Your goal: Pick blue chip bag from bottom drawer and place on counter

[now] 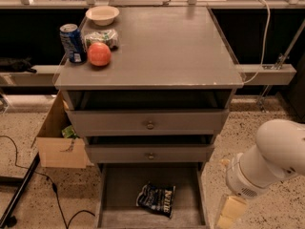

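Can (72, 43) & apple (99, 54) sit on left of worktop (162, 46). Bag (156, 199) lies mid-floor in open bottom drawer (119, 190), w/ nothing touching it. End effector (228, 213) hangs low at far right, outside drawer, apart from bag; open or closed, can't tell.

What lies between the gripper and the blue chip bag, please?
Between them in camera view: only the bottom drawer, its right wall and bare floor; the gripper hangs outside, lower right.
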Tool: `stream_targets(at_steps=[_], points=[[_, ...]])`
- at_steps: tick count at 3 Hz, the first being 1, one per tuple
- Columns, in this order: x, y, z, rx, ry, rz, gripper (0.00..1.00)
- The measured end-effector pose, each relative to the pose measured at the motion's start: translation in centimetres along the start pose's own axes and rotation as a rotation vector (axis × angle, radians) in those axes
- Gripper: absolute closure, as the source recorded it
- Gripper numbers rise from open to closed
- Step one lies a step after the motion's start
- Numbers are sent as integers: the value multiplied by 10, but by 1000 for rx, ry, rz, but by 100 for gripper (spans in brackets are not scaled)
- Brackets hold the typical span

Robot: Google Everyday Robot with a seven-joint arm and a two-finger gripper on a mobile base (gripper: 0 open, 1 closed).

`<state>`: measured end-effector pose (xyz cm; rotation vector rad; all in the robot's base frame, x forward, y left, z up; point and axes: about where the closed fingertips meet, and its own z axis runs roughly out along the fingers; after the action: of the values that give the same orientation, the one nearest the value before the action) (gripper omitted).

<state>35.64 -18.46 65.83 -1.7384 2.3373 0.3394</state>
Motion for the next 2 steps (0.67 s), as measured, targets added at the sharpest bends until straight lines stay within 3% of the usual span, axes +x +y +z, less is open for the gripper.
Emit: stream_targets(at_steps=[2], points=[[-11,-11,11,-5,-8,3,0]])
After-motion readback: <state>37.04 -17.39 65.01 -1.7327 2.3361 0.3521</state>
